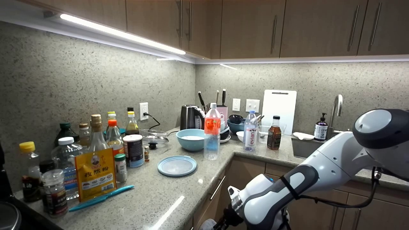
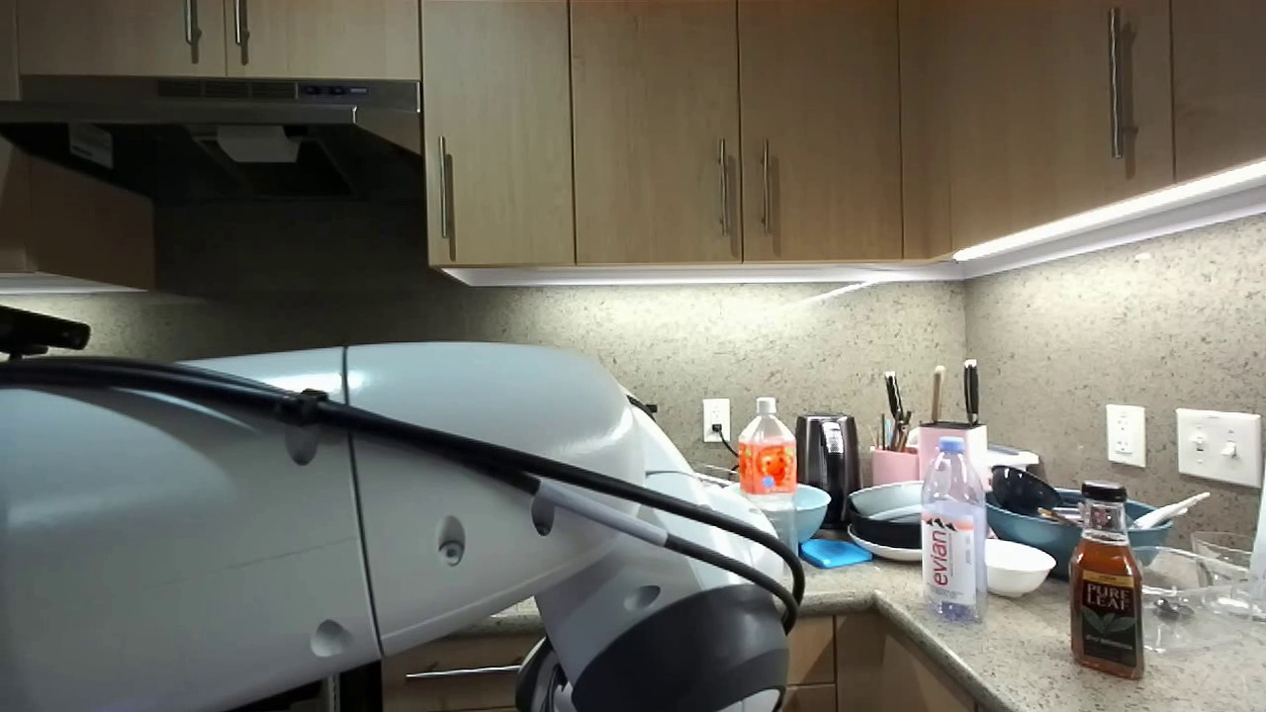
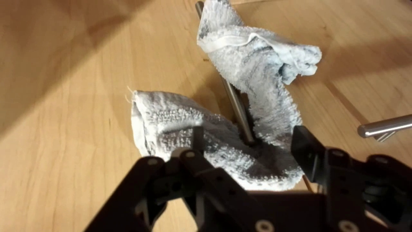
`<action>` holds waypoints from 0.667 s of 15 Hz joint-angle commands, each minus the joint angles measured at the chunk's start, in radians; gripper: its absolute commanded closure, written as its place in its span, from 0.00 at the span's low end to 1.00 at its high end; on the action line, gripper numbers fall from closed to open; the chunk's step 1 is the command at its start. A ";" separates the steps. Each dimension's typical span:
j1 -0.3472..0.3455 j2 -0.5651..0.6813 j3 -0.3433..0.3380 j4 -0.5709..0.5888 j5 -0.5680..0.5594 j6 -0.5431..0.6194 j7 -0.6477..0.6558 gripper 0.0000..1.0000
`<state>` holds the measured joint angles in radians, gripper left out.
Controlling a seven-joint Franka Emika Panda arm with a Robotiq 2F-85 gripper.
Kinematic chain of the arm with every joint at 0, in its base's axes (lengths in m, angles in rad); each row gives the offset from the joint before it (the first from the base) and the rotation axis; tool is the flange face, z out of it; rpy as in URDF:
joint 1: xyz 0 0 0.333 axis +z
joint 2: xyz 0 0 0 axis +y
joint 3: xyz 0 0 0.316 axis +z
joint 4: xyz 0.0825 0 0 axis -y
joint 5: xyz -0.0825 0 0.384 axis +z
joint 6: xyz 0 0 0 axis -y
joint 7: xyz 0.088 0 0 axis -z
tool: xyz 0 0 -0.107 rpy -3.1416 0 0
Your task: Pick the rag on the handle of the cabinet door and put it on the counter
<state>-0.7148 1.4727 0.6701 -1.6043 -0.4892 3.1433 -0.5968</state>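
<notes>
The fingers (image 3: 305, 146) stand spread, and the gripper (image 3: 248, 138) faces the rag (image 3: 268, 93), which hangs on the handle (image 3: 236, 106). In the wrist view its upper part crosses the handle, and its lower folds lie across the gap between the fingers; whether they sit inside that gap or just beyond it, I can't make out. I'd call this the lining-up for the grasp, with the rag not yet taken. What comes next, I think, is a short reach in, so the fingers close on the rag and not on the handle, then a gentle pull to work it loose from the door (image 3: 80, 154). Farther out, in an exterior view, the arm (image 1: 332, 156) hangs low beside the counter (image 1: 137, 206), so it will need lifting; the near side of the lid (image 1: 176, 166) looks a handy place to lay the rag.
</notes>
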 commanded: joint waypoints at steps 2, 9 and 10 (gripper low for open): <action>-0.028 0.000 0.012 -0.039 0.003 0.004 -0.080 0.67; -0.043 0.000 0.023 -0.068 0.091 0.006 -0.202 0.97; -0.046 0.000 0.026 -0.071 0.103 0.004 -0.216 0.98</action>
<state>-0.7251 1.4728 0.6691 -1.6311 -0.4392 3.1437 -0.7220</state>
